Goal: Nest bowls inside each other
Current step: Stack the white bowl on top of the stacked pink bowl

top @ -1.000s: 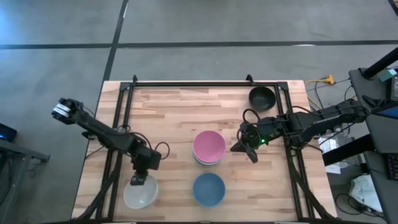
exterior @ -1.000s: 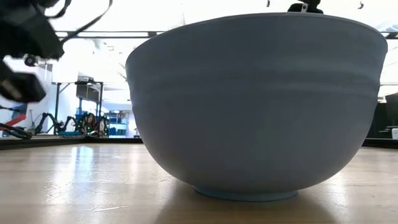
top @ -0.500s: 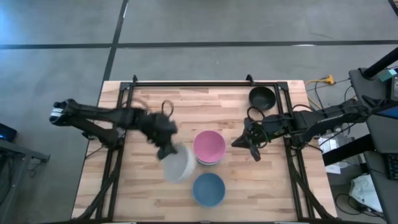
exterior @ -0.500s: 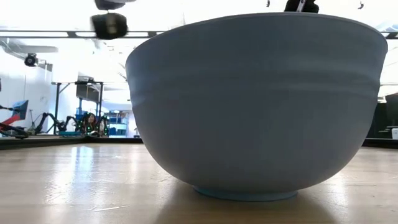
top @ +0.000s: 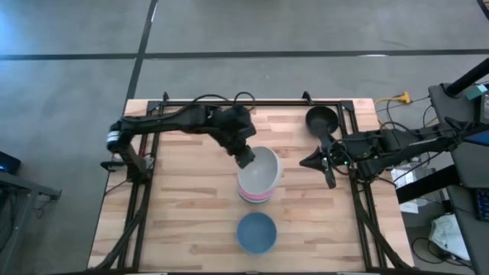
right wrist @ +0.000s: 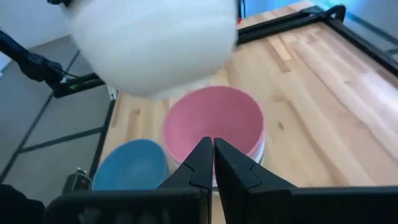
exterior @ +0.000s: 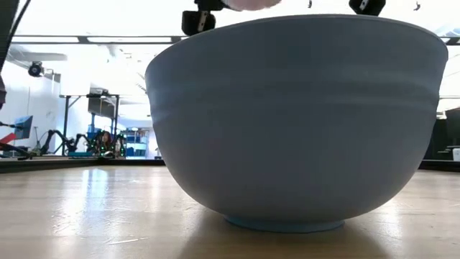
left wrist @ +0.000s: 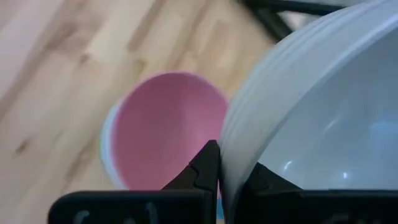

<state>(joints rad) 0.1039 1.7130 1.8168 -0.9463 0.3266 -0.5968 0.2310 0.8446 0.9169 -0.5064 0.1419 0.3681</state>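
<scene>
A white bowl hangs in my left gripper, just above a pink bowl. The pink bowl sits nested on top of a short stack of pale bowls. A blue bowl stands on its foot near the table's near edge and fills the low view. A black bowl rests at the far right. My right gripper is shut on nothing, to the right of the stack and below the black bowl in the high view. My left gripper holds the white bowl by its rim, on the side toward the table's left. One finger is outside the wall and the other is inside. The bowl is lifted clear, mouth up, over the pink bowl.
A black frame rail runs along the table's far edge, with side rails at left and right. Bare wood lies at the table's near left. Cables and equipment sit beyond the right edge.
My left gripper has lifted the white bowl off the table's near left corner. It swept the bowl up, rightward and toward the far edge until it was over the pink stack. My right gripper has drawn back toward the table's right edge, away from the stack.
</scene>
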